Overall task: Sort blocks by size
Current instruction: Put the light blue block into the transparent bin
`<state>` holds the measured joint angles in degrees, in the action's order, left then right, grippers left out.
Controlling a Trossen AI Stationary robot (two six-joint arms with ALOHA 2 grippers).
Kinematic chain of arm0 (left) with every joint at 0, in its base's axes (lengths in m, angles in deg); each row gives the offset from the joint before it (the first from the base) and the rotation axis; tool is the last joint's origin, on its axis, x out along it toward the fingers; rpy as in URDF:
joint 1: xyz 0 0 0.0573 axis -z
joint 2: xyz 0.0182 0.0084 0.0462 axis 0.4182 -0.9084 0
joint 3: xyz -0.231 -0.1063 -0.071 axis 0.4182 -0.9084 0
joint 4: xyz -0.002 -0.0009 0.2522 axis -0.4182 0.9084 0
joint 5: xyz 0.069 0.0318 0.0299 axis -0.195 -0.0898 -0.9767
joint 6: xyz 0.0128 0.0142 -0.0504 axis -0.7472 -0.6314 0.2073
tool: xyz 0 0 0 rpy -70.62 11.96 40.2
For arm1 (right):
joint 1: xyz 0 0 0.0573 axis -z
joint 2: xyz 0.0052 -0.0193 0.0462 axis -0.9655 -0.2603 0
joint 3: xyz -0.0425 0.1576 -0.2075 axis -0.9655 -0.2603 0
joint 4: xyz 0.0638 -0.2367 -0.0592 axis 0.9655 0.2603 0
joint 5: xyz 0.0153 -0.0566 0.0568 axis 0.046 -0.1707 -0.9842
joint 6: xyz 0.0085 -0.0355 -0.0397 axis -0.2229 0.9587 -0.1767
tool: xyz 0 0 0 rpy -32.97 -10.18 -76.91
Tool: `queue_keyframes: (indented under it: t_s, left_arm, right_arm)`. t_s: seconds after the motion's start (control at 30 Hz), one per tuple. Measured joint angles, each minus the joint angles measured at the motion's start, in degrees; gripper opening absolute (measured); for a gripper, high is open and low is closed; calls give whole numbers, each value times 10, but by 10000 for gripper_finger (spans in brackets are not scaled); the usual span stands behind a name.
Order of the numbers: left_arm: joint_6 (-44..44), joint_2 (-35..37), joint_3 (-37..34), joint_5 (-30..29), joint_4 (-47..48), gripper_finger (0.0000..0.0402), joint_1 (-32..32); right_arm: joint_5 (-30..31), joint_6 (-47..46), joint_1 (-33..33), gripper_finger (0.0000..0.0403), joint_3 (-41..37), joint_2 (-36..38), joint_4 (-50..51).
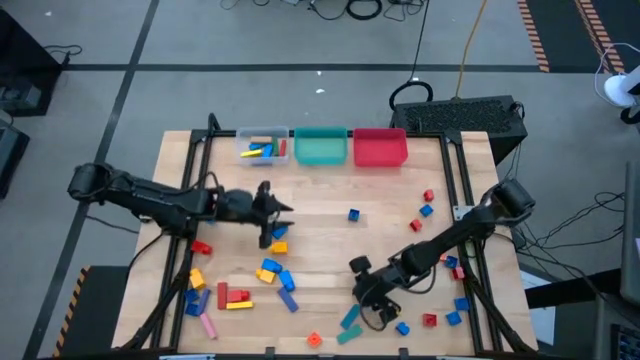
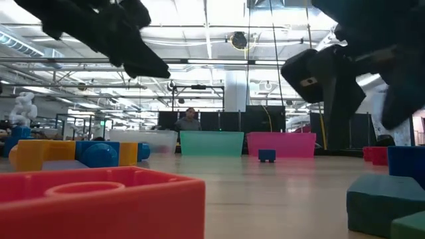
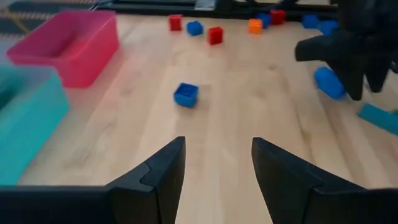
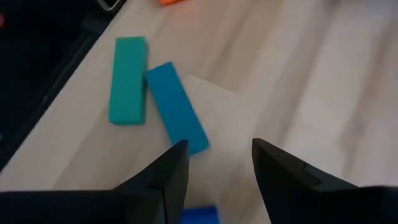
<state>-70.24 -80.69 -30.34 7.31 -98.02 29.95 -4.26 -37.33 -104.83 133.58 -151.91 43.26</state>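
Observation:
Many blocks lie scattered on the wooden table. A cluster of yellow, blue, orange and red ones (image 1: 240, 285) lies at the near left, and small red and blue ones (image 1: 440, 265) lie at the right. My left gripper (image 1: 283, 220) is open and empty above the table's middle left, and a blue cube (image 3: 185, 94) lies ahead of it. My right gripper (image 4: 217, 149) is open and empty over the near middle (image 1: 362, 295). A blue bar (image 4: 177, 115) and a green bar (image 4: 127, 81) lie flat just beyond its fingertips.
Three bins stand in a row at the far edge: clear (image 1: 265, 147) with several blocks inside, teal (image 1: 320, 147) and red (image 1: 380, 147). Another blue block (image 4: 200, 214) shows on the table under my right gripper. The table's near edge runs close beside the green bar.

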Motion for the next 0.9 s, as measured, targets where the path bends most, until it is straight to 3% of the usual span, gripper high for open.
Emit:
queue_keyframes:
  t_s: [0.27, 0.47, 0.63, 0.9]
  left_arm:
    - [-17, -36, 0, -74, -13, 187, 91]
    - [-42, -104, 0, -97, -78, 187, 125]
    - [-42, -139, 0, -100, -134, 187, 134]
    - [-42, -163, 0, -104, -174, 187, 150]
  right_arm:
    - [-10, 48, -6, 201, 61, -69, 46]
    - [-26, 64, -6, 198, 74, -100, 50]
    - [-23, 58, -5, 165, 75, -104, 51]
    - [-23, 25, 7, 79, 74, -101, 54]
